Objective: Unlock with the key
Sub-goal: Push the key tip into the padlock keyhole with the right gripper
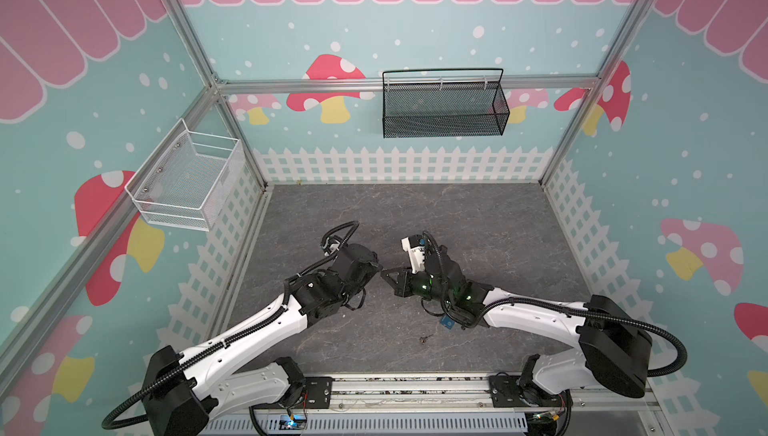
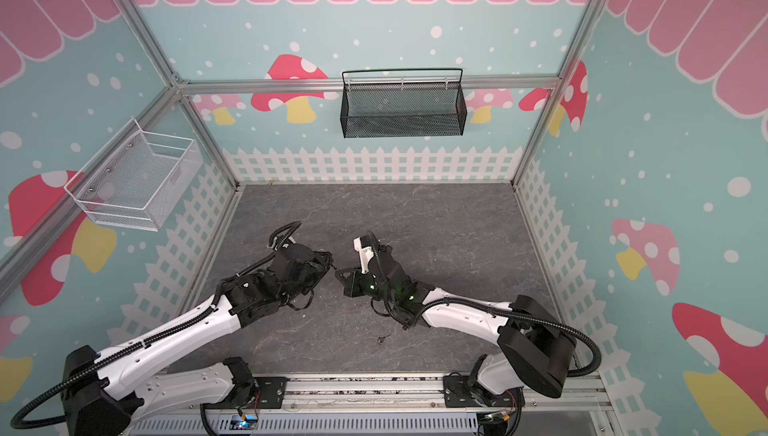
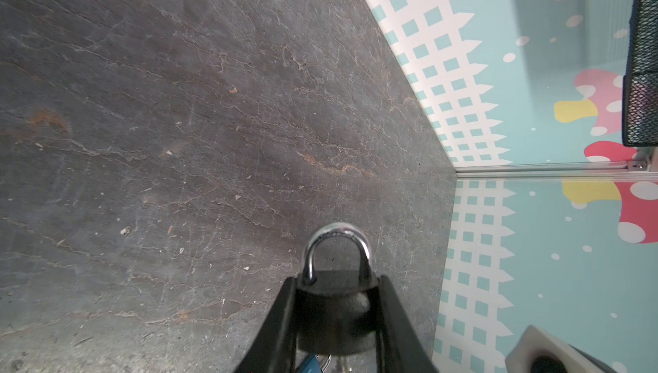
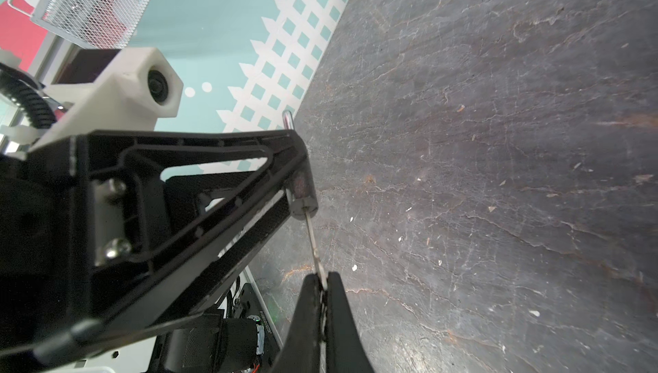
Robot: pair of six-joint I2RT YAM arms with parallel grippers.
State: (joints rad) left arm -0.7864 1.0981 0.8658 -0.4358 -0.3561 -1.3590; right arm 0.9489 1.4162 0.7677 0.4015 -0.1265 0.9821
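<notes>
My left gripper [image 3: 336,282] is shut on a black padlock [image 3: 334,314], whose silver shackle [image 3: 336,243] sticks out past the fingertips. My right gripper [image 4: 323,278] is shut on a thin silver key [image 4: 313,239]. The key's tip sits in the end of the padlock [image 4: 302,193]. In both top views the left gripper [image 1: 376,268] and the right gripper [image 1: 384,275] meet tip to tip above the middle of the table, and the lock and key are too small to make out. A blue tag [image 3: 309,366] shows beyond the padlock's far end.
A small metal piece [image 1: 424,338] lies on the grey table [image 1: 415,213] near the front. A white mesh basket [image 1: 187,180] hangs on the left wall and a black mesh basket [image 1: 442,109] on the back wall.
</notes>
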